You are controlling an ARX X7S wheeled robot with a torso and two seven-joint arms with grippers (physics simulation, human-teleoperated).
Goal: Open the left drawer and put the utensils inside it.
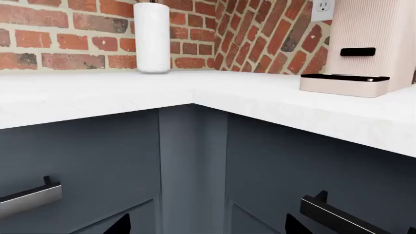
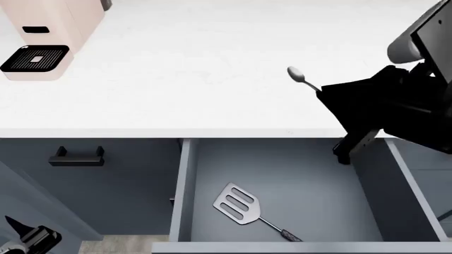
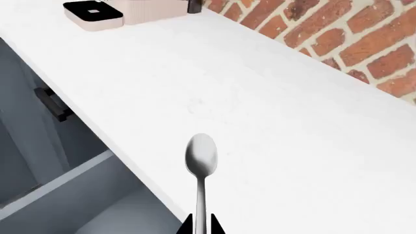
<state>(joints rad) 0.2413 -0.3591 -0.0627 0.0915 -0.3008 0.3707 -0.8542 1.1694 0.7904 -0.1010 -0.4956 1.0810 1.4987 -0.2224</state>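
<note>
A drawer (image 2: 182, 190) stands pulled out below the white counter (image 2: 183, 79). On its grey-blue floor lies the slotted spatula (image 2: 240, 203), handle pointing to the front right. My right gripper (image 2: 326, 92) is above the counter's front edge, over the drawer's back right corner. It is shut on the handle of the teaspoon (image 2: 297, 74), whose bowl points away from it. In the right wrist view the teaspoon (image 3: 200, 155) runs down between the closed fingertips of the right gripper (image 3: 201, 225). My left gripper (image 1: 208, 226) is open and empty, low in front of the cabinet corner (image 1: 193, 165).
A pink appliance (image 2: 42, 37) with a black grille sits at the counter's back left. A white cylinder (image 1: 151, 36) stands against the brick wall (image 1: 65, 39). A narrower drawer front with a short black handle (image 2: 76, 157) is left of the open drawer.
</note>
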